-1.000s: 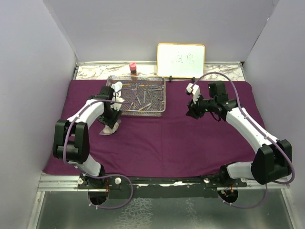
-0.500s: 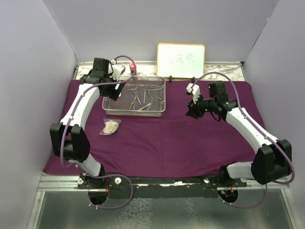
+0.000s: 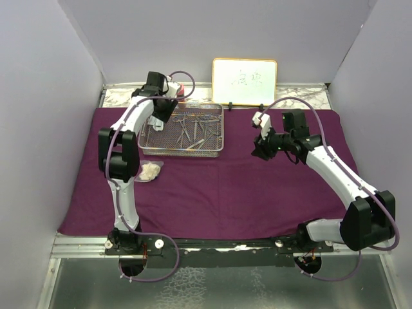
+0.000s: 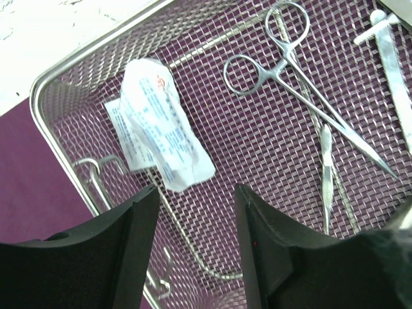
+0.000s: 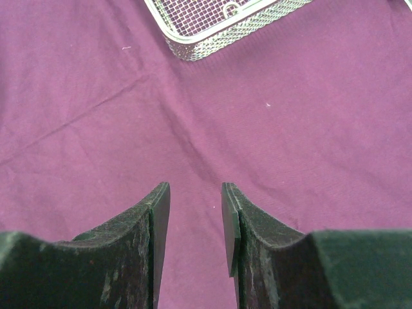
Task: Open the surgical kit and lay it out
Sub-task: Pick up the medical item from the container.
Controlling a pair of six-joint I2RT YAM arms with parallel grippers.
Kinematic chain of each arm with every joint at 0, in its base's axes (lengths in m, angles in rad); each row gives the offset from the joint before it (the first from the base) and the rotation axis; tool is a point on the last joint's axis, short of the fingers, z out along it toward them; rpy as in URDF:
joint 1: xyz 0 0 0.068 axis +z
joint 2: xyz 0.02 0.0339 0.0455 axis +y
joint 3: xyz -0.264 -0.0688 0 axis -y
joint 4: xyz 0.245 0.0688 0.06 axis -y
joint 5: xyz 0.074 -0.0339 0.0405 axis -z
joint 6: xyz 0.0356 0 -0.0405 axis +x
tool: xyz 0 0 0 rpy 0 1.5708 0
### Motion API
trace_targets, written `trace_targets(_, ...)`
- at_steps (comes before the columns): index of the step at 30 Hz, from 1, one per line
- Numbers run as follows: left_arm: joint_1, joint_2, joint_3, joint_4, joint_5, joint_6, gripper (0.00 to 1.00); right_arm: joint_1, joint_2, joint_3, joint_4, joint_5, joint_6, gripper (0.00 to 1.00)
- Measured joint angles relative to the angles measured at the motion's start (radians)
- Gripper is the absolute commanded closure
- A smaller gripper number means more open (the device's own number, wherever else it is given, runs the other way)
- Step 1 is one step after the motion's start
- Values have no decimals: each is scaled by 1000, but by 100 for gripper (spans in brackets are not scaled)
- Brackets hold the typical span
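Note:
The surgical kit lies spread open. Its purple cloth wrap (image 3: 225, 193) covers the table, and the wire-mesh tray (image 3: 183, 152) stands at the back. Steel forceps (image 4: 283, 71) and a white packet (image 4: 161, 122) lie in the tray (image 4: 96, 48). A gauze packet (image 3: 150, 171) rests on the cloth in front of the tray's left end. My left gripper (image 3: 162, 114) (image 4: 196, 193) hovers open over the tray's left end, just short of the white packet, holding nothing. My right gripper (image 3: 261, 152) (image 5: 195, 187) hangs open above bare cloth to the right of the tray (image 5: 212, 35).
A framed whiteboard (image 3: 244, 82) leans on the back wall. A pink-capped bottle (image 3: 185, 90) stands behind the tray, beside my left wrist. Grey walls close in on both sides. More slim steel instruments (image 4: 328, 161) lie across the tray's middle.
My left gripper let go of the gauze packet on the cloth, then swung up and back to the tray's left end. The right arm has not moved.

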Motion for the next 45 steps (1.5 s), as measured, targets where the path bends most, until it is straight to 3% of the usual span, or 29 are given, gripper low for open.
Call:
trace_targets(7,-1,115,73,21,-72,-2,50,0,0,0,0,0,0,61)
trace_targets(19,5,225,119,43,-120,2,62,0,0,0,0,0,0,61)
trace_targets(27,10,238,119,45,-119,-3,85,0,0,0,0,0,0,61)
trace_targets(35,13,235,113,59,-119,-7,100,0,0,0,0,0,0,61)
trace_targets(45,13,175,74,54,-95,-11,100,0,0,0,0,0,0,61)
